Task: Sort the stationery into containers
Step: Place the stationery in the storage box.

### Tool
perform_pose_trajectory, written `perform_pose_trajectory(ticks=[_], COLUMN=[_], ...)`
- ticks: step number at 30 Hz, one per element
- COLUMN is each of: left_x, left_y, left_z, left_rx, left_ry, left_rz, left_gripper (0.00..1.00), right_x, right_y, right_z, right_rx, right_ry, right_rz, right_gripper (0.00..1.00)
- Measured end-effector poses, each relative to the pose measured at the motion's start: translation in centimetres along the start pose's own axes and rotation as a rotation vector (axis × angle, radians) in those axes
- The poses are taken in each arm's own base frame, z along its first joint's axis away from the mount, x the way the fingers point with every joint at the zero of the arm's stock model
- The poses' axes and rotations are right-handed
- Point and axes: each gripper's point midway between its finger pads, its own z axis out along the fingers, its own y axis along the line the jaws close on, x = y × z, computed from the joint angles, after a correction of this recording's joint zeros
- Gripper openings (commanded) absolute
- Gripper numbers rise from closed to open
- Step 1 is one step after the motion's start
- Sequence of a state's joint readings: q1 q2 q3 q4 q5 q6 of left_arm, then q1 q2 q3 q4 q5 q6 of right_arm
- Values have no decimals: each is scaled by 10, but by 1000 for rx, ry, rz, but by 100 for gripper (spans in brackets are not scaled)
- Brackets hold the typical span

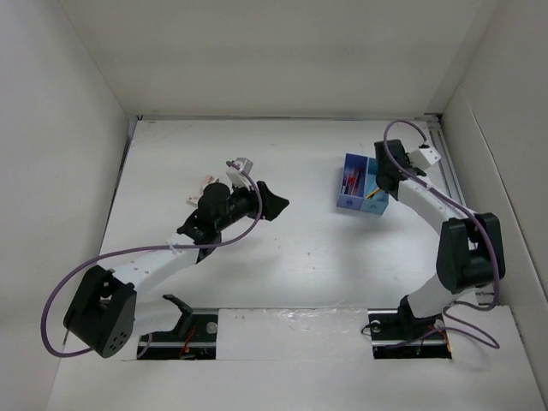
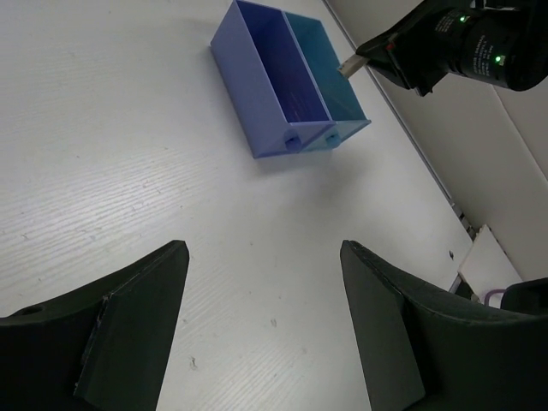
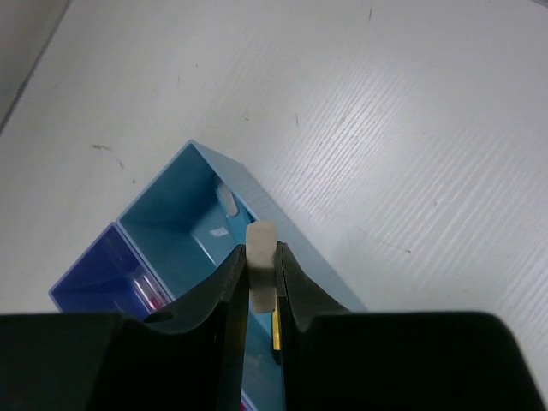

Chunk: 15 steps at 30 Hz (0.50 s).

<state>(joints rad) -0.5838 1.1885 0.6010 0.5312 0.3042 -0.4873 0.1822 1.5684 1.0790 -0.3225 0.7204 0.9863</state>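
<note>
White counter (image 1: 300,257), finely ribbed and lightly scuffed, boxed in by plain white walls: back wall (image 1: 274,51), left wall (image 1: 51,171), right wall (image 1: 505,154). A white panel (image 1: 291,330) lines the near edge. Light is even, shadows soft.

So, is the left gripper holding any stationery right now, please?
No, the left gripper stands open, with only the table showing between its jaws.

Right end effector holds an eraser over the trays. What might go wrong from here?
1. The eraser sits near the rim of the cyan tray; released here, it may clip the rim and bounce onto the table.
2. Descending, the right end effector could nudge the joined trays askew.
</note>
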Motion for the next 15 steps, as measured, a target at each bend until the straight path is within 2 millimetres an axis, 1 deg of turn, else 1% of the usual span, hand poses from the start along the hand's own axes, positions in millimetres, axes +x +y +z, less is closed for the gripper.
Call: perform_pose_trajectory(ticks=[4, 8, 9, 12, 13, 15], left_x=[-1, 0, 1, 2, 3, 3], left_y=[4, 5, 5, 6, 7, 9], left_z=[-1, -1, -1, -1, -1, -1], left_rx=[-11, -15, -16, -22, -24, -32], left_ry=[-2, 5, 7, 11, 12, 15], left_rz=[-11, -15, -16, -19, -19, -21], left_gripper=[69, 69, 69, 69, 69, 69], right_x=[16, 25, 25, 24, 24, 24], right_y=[11, 17, 18, 18, 17, 16], right_z=[1, 0, 0, 3, 3, 4], right_rx=[17, 26, 28, 42, 46, 54], right_ry=[-10, -20, -24, -36, -38, -42], right_rz=[-52, -89, -89, -93, -96, -100], right_gripper=[0, 0, 5, 15, 21, 25])
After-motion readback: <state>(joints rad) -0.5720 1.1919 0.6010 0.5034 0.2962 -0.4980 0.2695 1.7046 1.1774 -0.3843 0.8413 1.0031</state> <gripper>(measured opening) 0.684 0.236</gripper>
